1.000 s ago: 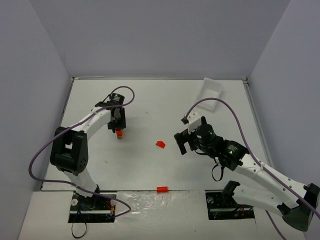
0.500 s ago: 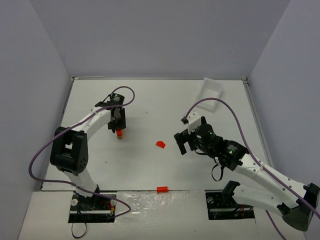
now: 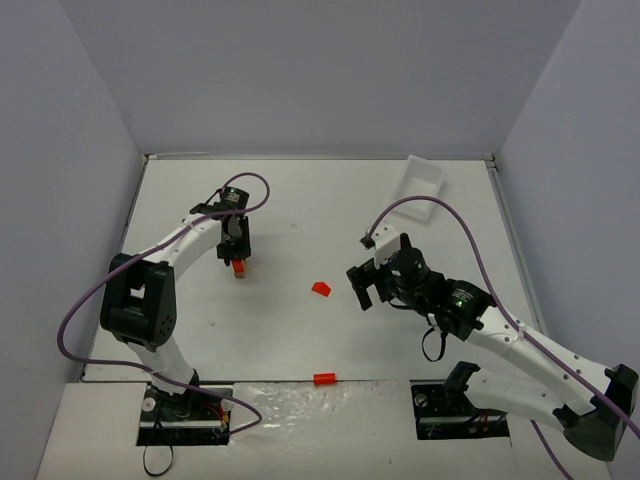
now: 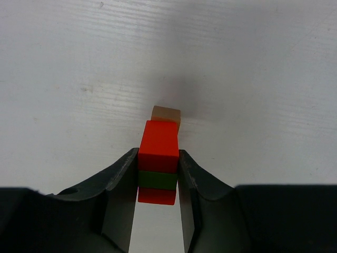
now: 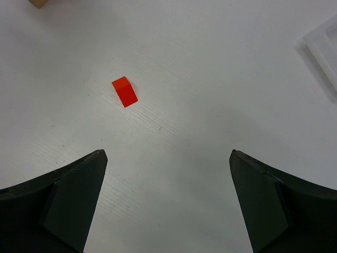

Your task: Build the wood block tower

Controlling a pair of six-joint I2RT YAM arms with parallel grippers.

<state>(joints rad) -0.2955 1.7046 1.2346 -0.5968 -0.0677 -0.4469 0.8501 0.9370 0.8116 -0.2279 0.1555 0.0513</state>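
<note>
The wood block tower (image 4: 158,145) stands on the table at the left: a red block on top, a lime green one under it, another red below, and a plain tan block (image 4: 166,114) at the base. In the top view the tower (image 3: 238,268) is small. My left gripper (image 4: 158,158) is shut on the tower, its fingers (image 4: 120,182) pressed against both sides; it also shows in the top view (image 3: 237,255). My right gripper (image 5: 167,153) is open and empty above the table, right of a loose red block (image 5: 125,91).
The loose red block (image 3: 320,288) lies mid-table, left of the right gripper (image 3: 362,285). Another red block (image 3: 323,378) sits at the near edge. A white tray (image 3: 420,180) stands at the back right, and its corner shows in the right wrist view (image 5: 324,45).
</note>
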